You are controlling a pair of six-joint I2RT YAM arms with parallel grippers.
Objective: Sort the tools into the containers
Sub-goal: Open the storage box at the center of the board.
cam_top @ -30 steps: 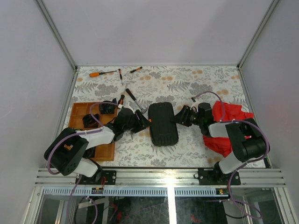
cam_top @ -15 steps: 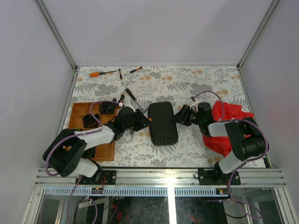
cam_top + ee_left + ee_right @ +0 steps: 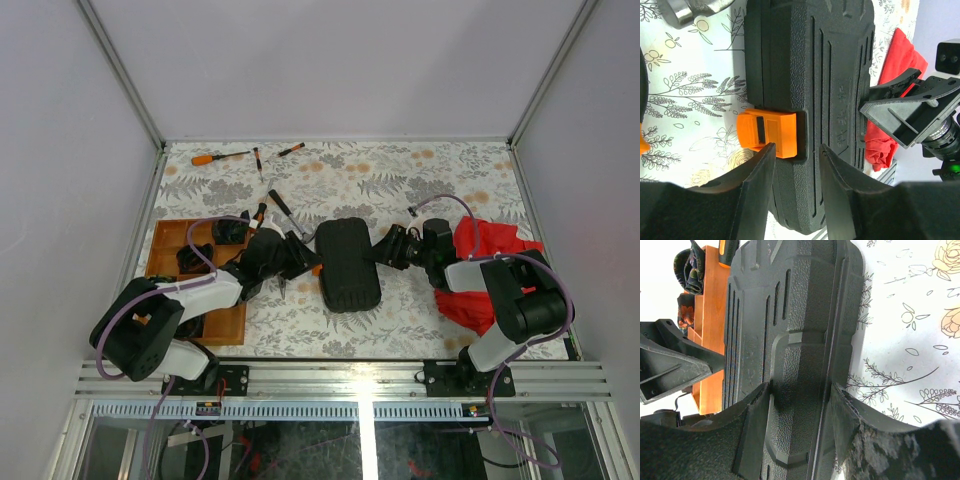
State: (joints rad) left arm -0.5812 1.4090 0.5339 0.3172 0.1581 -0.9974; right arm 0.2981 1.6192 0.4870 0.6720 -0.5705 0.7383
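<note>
The black ribbed tool case [image 3: 348, 265] lies closed in the middle of the table. My left gripper [image 3: 310, 262] is at its left edge; in the left wrist view its jaws [image 3: 797, 152] close on the lid's rim just below the orange latch [image 3: 767, 135], which sticks out sideways. My right gripper [image 3: 384, 250] clamps the opposite long edge of the case [image 3: 800, 340], with both fingers [image 3: 800, 395] pressed against it. The wooden tray [image 3: 170, 240] sits at the left with dark items in it. A hammer [image 3: 285, 213] and small orange-and-black screwdrivers [image 3: 215, 157] lie farther back.
A red cloth [image 3: 490, 250] lies under and beside the right arm. Two small drivers [image 3: 257, 160] [image 3: 291, 149] rest near the far edge. The hammer's steel head [image 3: 695, 10] is close to the case's far corner. Grey walls enclose the table.
My left gripper has risen slightly and narrowed its jaws onto the rim by the latch. The right gripper and the case have stayed put.
</note>
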